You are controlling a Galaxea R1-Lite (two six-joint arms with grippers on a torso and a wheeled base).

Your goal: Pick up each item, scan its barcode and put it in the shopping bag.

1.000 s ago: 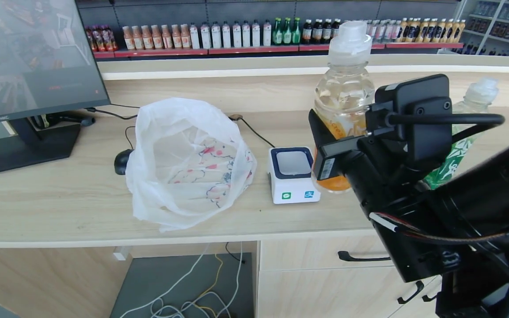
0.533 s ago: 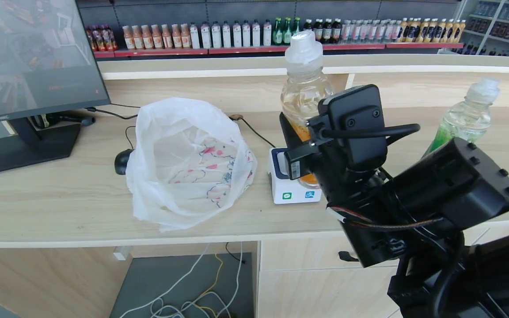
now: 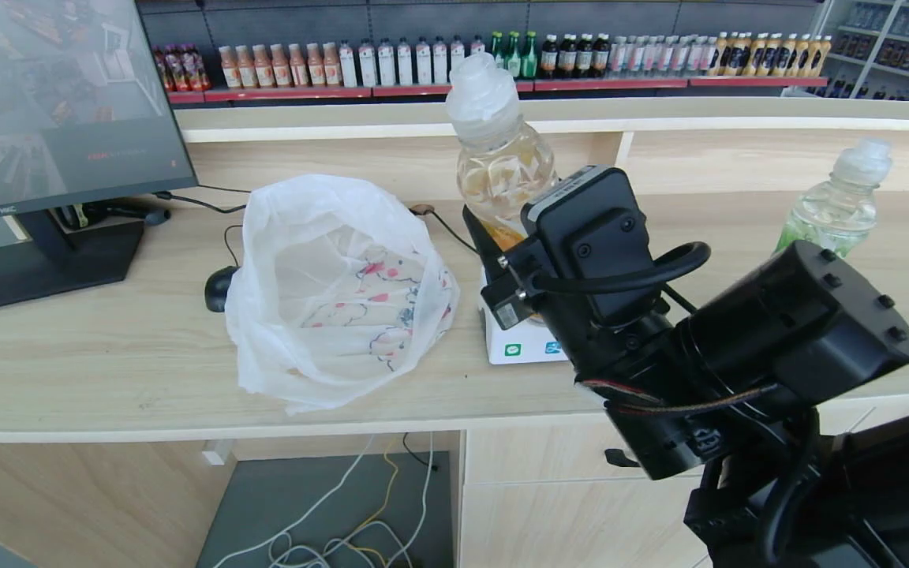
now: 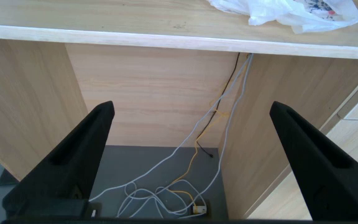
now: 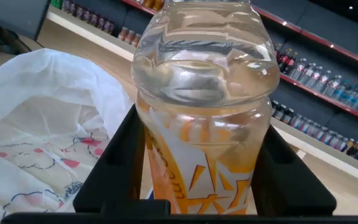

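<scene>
A: Nearest first. Left side?
B: Left gripper (image 4: pixel 191 121) sits in front of the counter (image 3: pixel 107 371), a little above the height of its top. Fingers wide apart, nothing between them. Loose cables (image 4: pixel 185 186) on the floor under the counter beyond it.

A: Right side?
B: Right gripper (image 5: pixel 201 180) is clamped on the orange-label drink bottle (image 3: pixel 502 170), one black finger on each side of the label. Bottle is roughly upright with a pale cap on top. It's held over the barcode scanner (image 3: pixel 521 345). The bottle base is hidden behind the wrist, so I can't tell whether it touches the scanner.

A: Scanner?
B: A white box on the counter near the front edge, mostly covered by the arm.

A: Shopping bag?
B: White plastic shopping bag (image 3: pixel 336 284) is at 9 o'clock of the scanner, just beside it, mouth open and facing up, with a cartoon print showing through.

A: Other items?
B: Green-label bottle (image 3: pixel 837 205) stands on the counter at 3 o'clock of the held bottle, well apart from it.

A: Rest?
B: Black mouse (image 3: pixel 216 289) at 9 o'clock of the bag, touching its edge. Monitor (image 3: pixel 52 95) at 10 o'clock of the bag, on a stand. Shelf of drink bottles (image 3: pixel 423 59) along the back wall at 12 o'clock.
</scene>
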